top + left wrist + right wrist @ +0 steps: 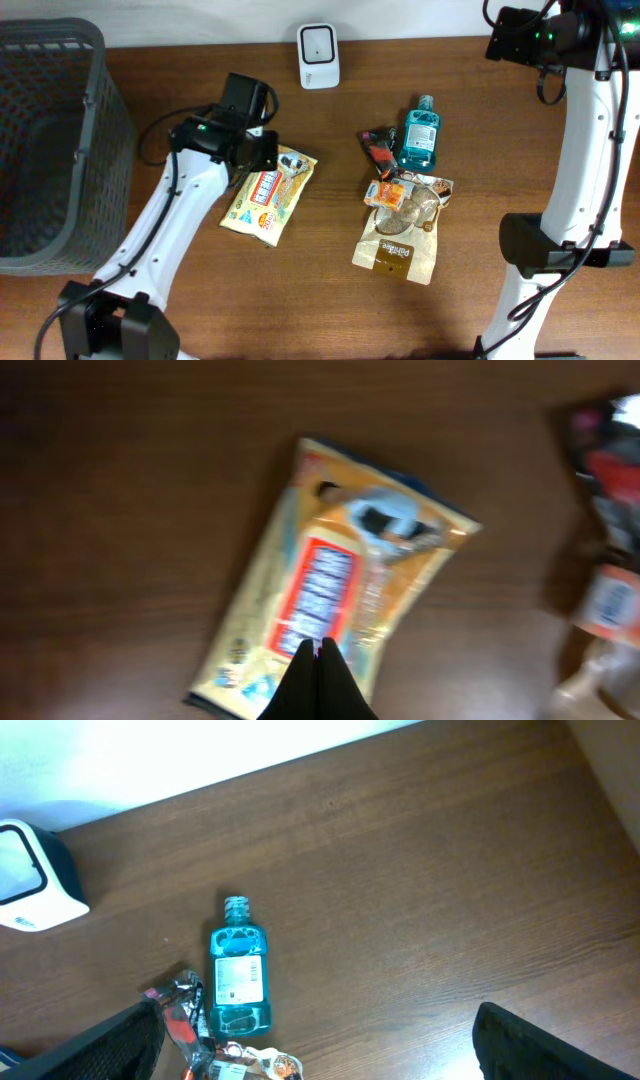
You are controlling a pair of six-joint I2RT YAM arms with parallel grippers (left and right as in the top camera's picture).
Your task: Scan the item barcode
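Note:
A yellow snack packet (268, 195) with a red and blue label lies flat on the brown table, left of centre. My left gripper (262, 152) hangs over its upper end. In the left wrist view the packet (340, 560) fills the middle, and the gripper (319, 646) is shut, its black fingers pressed together with nothing between them. The white barcode scanner (318, 55) stands at the table's far edge and shows at the left of the right wrist view (25, 880). My right gripper (320, 1050) is open and empty, up at the far right (508, 40).
A blue mouthwash bottle (420, 135), a red and black wrapper (378, 148), a small orange pack (385, 192) and a brown pouch (400, 250) lie clustered right of centre. A dark mesh basket (100, 100) stands at the left edge.

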